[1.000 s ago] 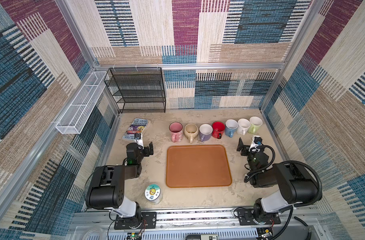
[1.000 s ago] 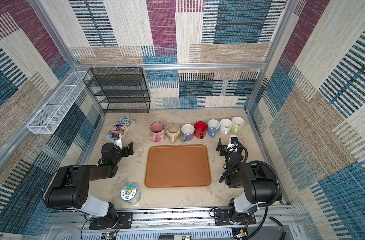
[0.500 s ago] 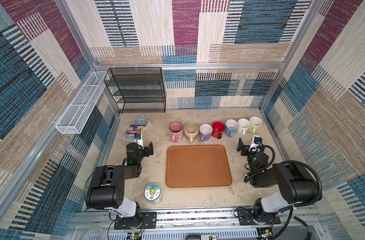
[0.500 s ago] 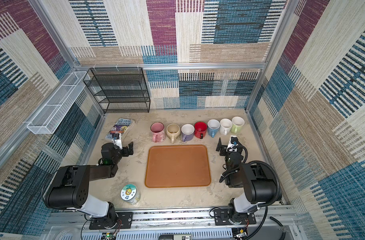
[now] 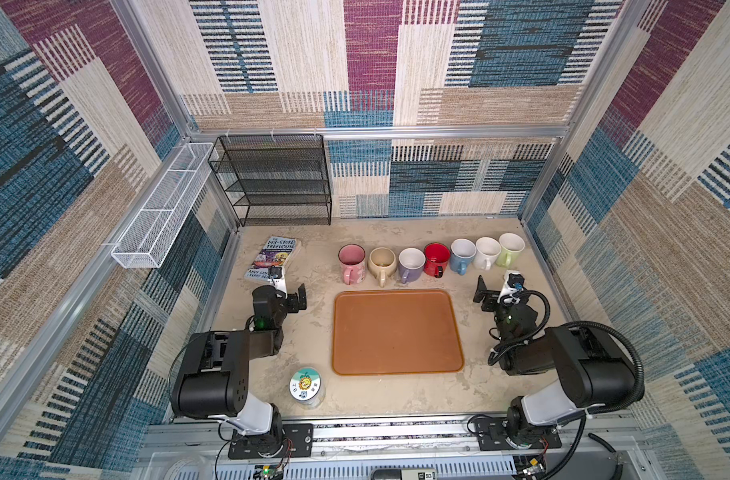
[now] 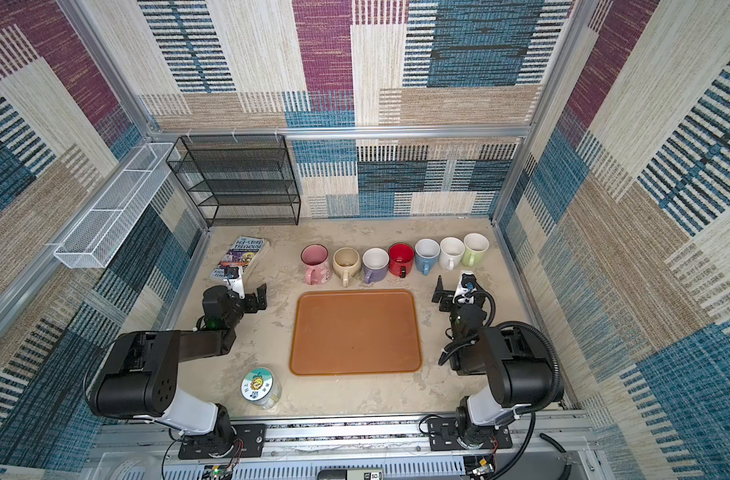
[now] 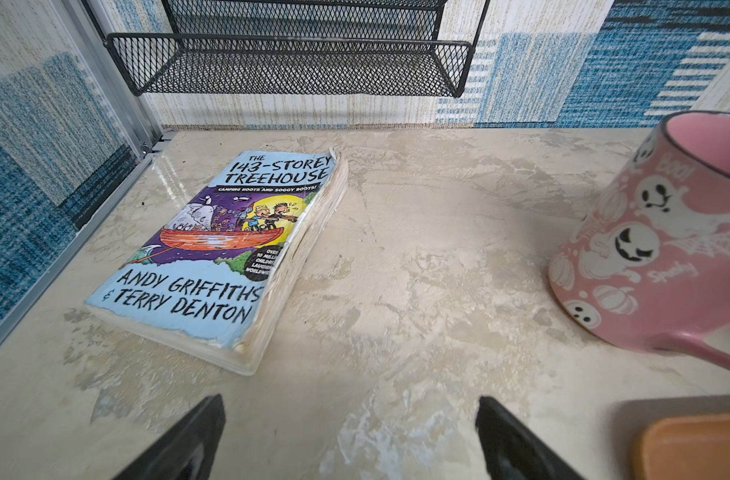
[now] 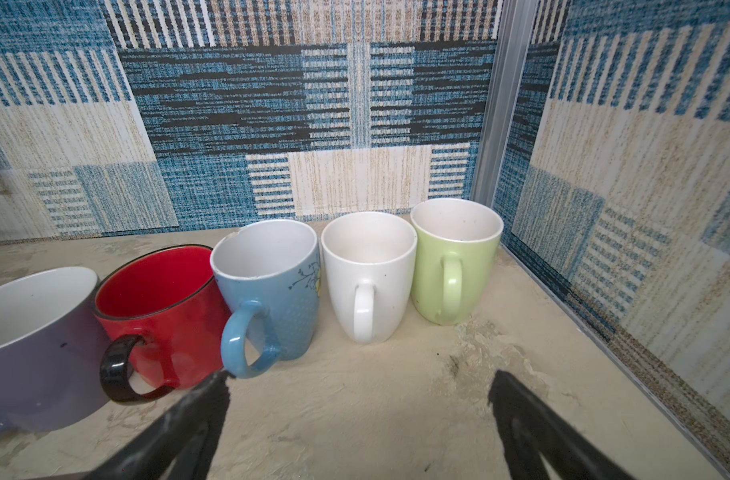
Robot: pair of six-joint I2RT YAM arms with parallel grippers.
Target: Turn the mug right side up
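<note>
Looking down through both top views, I see seven mugs in a row across the back of the tabletop (image 5: 322, 232), each standing mouth up with its handle turned toward the tray (image 5: 396, 332) just in front of them. From left to right they are the pink mug (image 5: 351, 254), beige mug (image 5: 382, 262), purple mug (image 5: 411, 264), red mug (image 5: 437, 257), blue mug (image 5: 463, 251), white mug (image 5: 487, 249) and green mug (image 5: 510, 245), packed close together. My left claw (image 7: 351, 402) sits low to the left of the tray with its fingers spread wide and only tabletop between them. It faces the book (image 7: 226, 249), and the pink mug stands off to one side in its wrist view. My right claw (image 8: 361, 377) sits to the right of the tray, also spread wide, and faces the blue, white and green mugs. One fingertip (image 8: 220, 380) lines up with the blue mug's handle in its wrist view, but they do not touch. A jar (image 5: 306, 384) stands near the tray's front left corner.
</note>
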